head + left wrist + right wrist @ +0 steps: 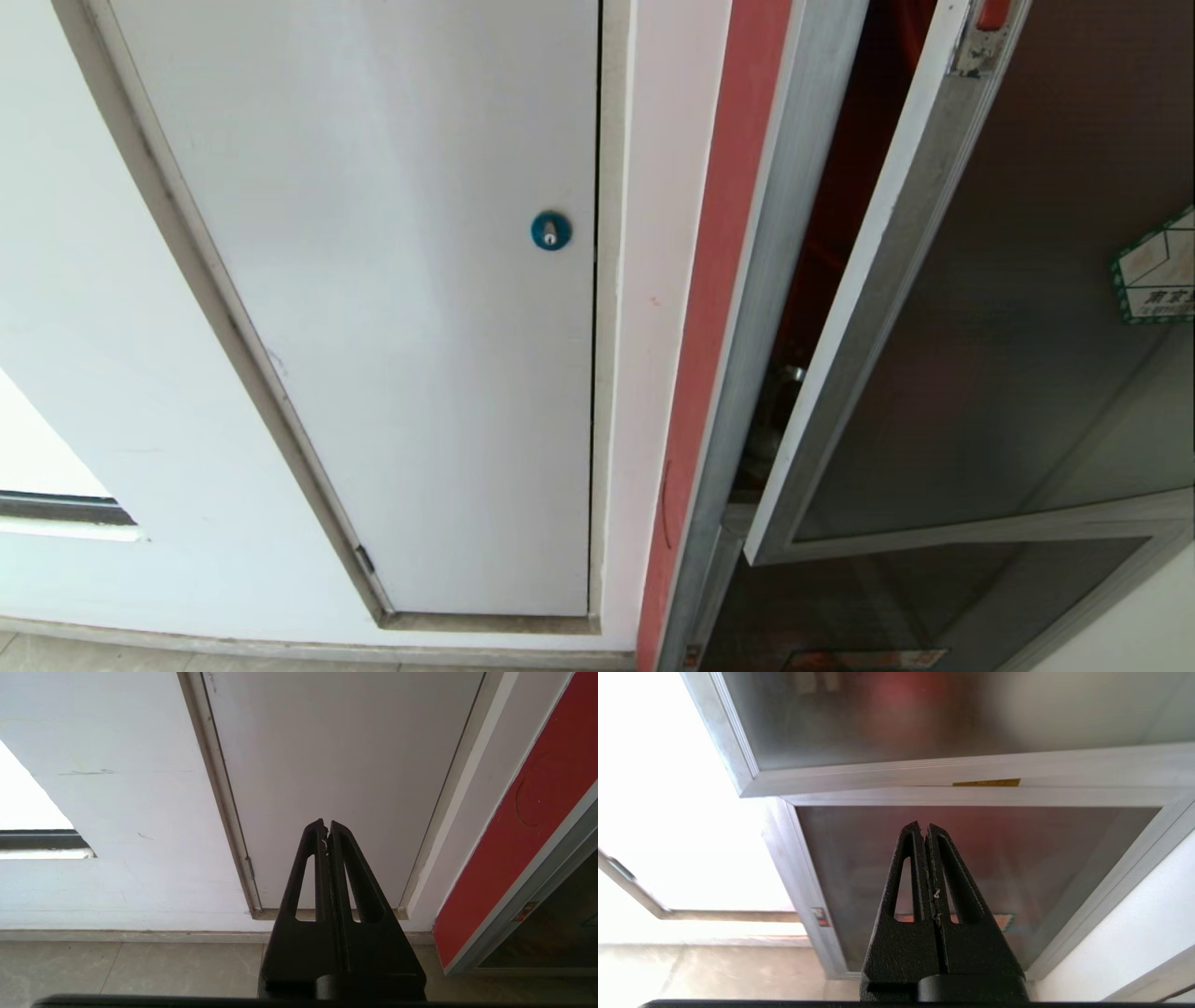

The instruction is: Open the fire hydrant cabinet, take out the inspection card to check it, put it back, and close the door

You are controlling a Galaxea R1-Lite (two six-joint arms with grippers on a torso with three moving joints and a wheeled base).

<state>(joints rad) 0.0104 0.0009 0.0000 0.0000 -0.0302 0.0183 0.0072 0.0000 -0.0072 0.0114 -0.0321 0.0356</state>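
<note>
to the right of the white panel [373, 308] with its one blue lock [551, 231], the fire hydrant cabinet [714, 280] stands with the door [1008, 308] ajar, free edge swung outward, long axis upright. one red latch tab [992, 13] at the top of the door edge, one green-bordered sticker [1158, 271] on the glass. one smaller glass panel [971, 868] below the door. inspection card: not visible. right gripper [926, 830] clenched, empty, pointing at that lower panel, so nearer the door. left gripper [325, 826] clenched, empty, facing the white panel, parked. judgement: closing the door falls to the right arm; push toward the cabinet frame.
</note>
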